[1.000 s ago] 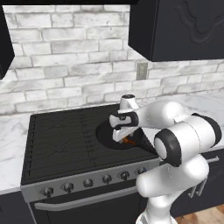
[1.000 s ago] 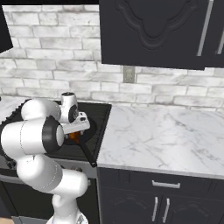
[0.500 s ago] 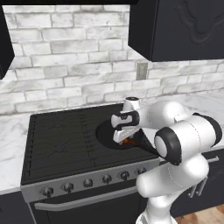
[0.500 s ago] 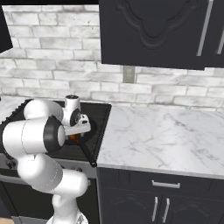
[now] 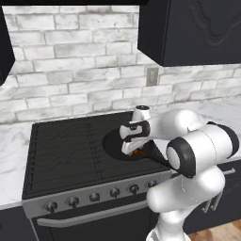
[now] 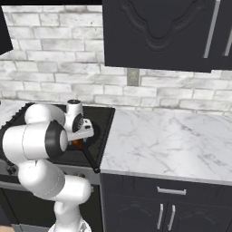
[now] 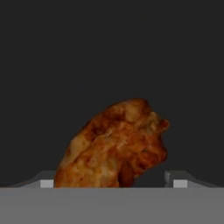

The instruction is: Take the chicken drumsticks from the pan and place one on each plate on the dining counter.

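The black pan (image 5: 113, 143) sits on the right side of the stove, its long handle (image 6: 90, 158) pointing toward the front edge. One orange-brown chicken drumstick (image 7: 116, 146) lies in it, also visible under the hand (image 5: 138, 152) (image 6: 77, 143). My gripper (image 7: 113, 183) is down in the pan, open, with one fingertip (image 7: 46, 183) on each side of the drumstick; the left one is close to the meat, the right one stands apart. From the base the gripper (image 5: 133, 149) (image 6: 78, 139) points straight down. The plates and the dining counter are out of view.
The black stove (image 5: 66, 150) has grates and a row of knobs along its front. A marble worktop (image 6: 172, 140) on dark cabinets runs to the right. Dark upper cabinets (image 5: 188, 28) hang above, against a brick wall.
The hand has come down a little into the pan, over the drumstick. The pan and the base have stayed put.
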Tool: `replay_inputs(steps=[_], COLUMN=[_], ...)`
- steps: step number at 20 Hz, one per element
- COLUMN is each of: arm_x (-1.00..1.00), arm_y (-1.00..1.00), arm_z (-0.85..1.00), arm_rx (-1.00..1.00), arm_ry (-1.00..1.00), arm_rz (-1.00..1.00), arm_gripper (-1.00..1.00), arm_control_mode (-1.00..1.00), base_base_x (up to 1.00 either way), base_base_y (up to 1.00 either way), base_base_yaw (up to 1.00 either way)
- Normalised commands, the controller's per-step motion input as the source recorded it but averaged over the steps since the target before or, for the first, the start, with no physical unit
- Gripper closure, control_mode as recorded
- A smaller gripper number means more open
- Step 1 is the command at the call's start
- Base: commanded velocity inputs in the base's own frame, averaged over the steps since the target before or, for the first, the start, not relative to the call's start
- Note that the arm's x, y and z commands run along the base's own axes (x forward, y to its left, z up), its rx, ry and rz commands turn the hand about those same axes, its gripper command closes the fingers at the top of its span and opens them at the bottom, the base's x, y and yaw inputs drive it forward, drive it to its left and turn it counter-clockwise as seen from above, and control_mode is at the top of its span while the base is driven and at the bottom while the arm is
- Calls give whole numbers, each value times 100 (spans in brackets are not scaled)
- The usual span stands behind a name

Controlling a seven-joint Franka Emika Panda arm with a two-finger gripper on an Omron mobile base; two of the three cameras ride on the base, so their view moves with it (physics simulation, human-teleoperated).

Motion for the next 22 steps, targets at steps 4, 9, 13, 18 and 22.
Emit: replay_inputs(steps=[4,9,13,18,22], arm_x=[-2,1,-32,-57,-55], arm_y=[0,16,31,42,36], arm_z=[-22,11,66,69,44], arm_rx=[15,13,1,-5,-24], arm_ry=[29,8,-11,-28,-12], arm_rz=[7,23,25,27,7], arm_gripper=[100,100,100,100,100], arm_control_mode=[-100,-100,-100,-100,-100], base_base_x=[0,0,0,0,0], base_base_y=[0,0,0,0,0], base_base_yaw=[0,0,0,0,0])
